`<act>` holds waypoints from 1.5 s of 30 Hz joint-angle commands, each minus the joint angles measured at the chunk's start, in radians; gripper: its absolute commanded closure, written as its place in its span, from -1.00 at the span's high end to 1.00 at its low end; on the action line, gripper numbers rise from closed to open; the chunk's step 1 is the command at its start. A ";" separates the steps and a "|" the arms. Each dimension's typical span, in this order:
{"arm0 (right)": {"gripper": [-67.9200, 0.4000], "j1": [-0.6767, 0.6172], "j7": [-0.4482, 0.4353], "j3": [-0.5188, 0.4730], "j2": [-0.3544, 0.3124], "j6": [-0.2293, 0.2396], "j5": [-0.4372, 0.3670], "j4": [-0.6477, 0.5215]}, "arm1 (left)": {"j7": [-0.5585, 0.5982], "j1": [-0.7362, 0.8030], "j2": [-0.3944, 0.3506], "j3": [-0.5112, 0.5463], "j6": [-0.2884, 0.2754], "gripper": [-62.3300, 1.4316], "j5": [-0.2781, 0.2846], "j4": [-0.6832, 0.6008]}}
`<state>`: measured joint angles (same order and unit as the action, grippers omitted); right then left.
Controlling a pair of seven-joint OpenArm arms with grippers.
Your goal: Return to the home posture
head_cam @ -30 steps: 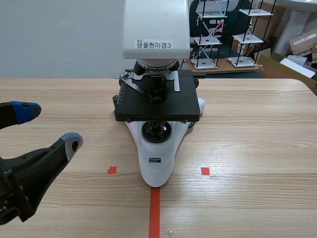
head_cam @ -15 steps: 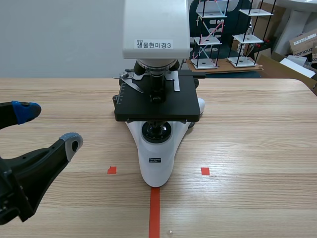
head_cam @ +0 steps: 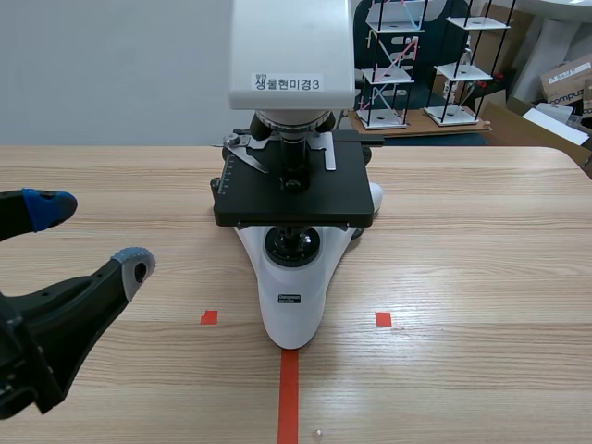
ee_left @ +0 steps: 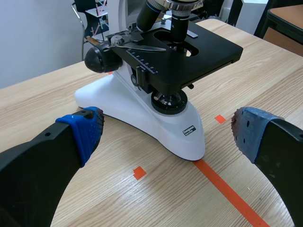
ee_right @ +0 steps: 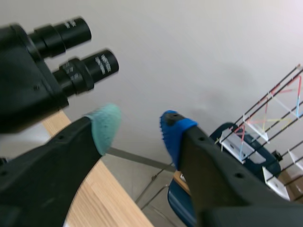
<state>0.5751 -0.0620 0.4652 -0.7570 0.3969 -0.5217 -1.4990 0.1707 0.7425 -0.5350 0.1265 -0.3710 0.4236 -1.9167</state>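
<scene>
— Nothing moved since before?
— No. Left gripper (head_cam: 91, 236) hangs low over the table's (head_cam: 481, 277) near left, splayed and empty, short of the one microscope (head_cam: 291, 277) mid-table. Right gripper (ee_right: 139, 127), likewise spread and empty, sits beside its two eyepieces (ee_right: 80, 52).

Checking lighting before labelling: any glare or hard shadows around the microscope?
Scene view: even light, soft shadow under the stage of the microscope. Left wrist view: mild sheen on its white base, no harsh glare. Right wrist view: eyepieces dark against the bright wall.
</scene>
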 commanded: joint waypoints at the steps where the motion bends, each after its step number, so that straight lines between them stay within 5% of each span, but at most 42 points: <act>1: -0.09 -0.032 -0.019 -0.050 -0.029 -0.014 -0.007 -0.029 | 0.012 0.002 0.000 -0.003 -0.002 0.82 0.006 -0.010; 5: 0.19 -0.174 -0.021 -0.149 -0.056 -0.023 -0.014 -0.070 | 0.012 0.002 0.000 -0.003 -0.002 0.82 0.006 -0.010; 11: 0.69 -0.464 -0.043 -0.325 -0.060 -0.111 -0.034 -0.135 | 0.012 0.002 0.000 -0.003 -0.002 0.82 0.006 -0.010; 16: 0.89 -0.720 -0.106 -0.444 -0.060 -0.121 -0.073 -0.183 | 0.012 0.002 0.000 -0.003 -0.002 0.82 0.006 -0.010; 29: 0.89 -1.250 -0.264 -0.595 -0.024 -0.119 -0.123 -0.296 | 0.012 0.002 0.000 -0.003 -0.002 0.82 0.006 -0.010; 45: 0.89 -1.528 -0.262 -0.692 0.087 -0.116 -0.111 -0.496 | 0.012 0.002 0.000 -0.003 -0.002 0.82 0.006 -0.010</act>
<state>-0.9676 -0.3103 -0.2165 -0.6636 0.2802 -0.6212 -1.9930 0.1680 0.7425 -0.5350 0.1265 -0.3710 0.4236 -1.9167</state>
